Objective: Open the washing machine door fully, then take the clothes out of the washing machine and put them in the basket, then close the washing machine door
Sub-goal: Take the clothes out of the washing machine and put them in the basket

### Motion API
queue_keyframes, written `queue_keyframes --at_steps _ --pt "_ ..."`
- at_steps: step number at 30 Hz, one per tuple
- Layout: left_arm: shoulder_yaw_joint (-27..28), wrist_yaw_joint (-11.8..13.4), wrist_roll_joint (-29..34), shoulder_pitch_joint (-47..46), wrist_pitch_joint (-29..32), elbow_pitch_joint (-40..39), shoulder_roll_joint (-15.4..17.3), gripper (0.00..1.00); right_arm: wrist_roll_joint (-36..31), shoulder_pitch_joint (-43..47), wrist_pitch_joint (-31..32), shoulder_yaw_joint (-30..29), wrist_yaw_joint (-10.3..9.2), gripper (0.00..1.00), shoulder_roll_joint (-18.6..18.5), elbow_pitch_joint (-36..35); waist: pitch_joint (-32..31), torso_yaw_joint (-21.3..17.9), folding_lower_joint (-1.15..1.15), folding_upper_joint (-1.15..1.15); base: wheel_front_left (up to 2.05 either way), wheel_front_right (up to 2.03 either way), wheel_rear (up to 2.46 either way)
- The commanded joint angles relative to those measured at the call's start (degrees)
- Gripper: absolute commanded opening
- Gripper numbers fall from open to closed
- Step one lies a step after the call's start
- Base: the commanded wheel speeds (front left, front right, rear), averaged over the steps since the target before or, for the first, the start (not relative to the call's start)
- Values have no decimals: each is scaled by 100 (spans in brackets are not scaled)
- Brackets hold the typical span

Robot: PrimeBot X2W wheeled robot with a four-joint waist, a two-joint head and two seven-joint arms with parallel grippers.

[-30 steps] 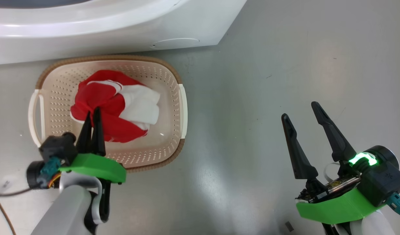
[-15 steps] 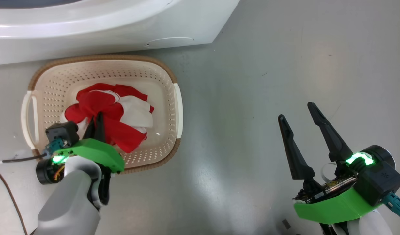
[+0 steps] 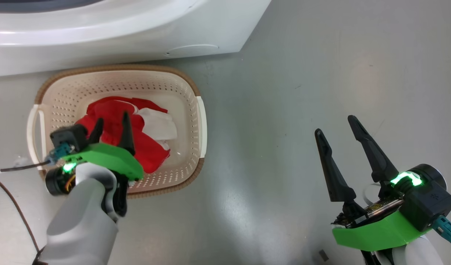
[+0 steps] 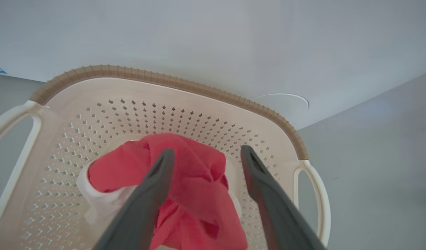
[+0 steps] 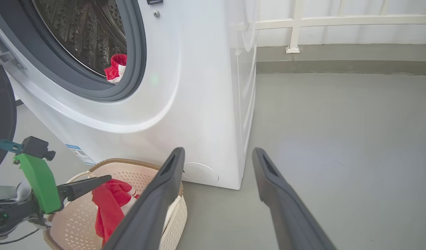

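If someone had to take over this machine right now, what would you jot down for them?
Left gripper: open, over the basket.
Right gripper: open, empty, above the floor.
Red clothes lie in the basket, before the washing machine.
Done: door open, some clothes moved.
To do: one red garment in the drum, then close the door.

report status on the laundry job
Left pincer open over red clothes in basket. Right pincer open, empty. One red garment in washer drum, door open.
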Motion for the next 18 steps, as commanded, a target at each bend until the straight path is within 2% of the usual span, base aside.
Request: queue_keyframes --at_steps 1,10,18 --pt "240 -19 54 65 -69 -254 113 100 15 7 -30 103 9 100 -21 -106 -64 37 0 0 0 0 0" --pt "779 114 345 667 -70 -1767 142 100 5 92 -21 65 9 100 -6 -95 -341 141 0 0 0 0 0" --pt "880 436 781 1323 -70 -3292 290 100 -3 144 9 66 9 100 11 -97 -604 181 0 0 0 0 0"
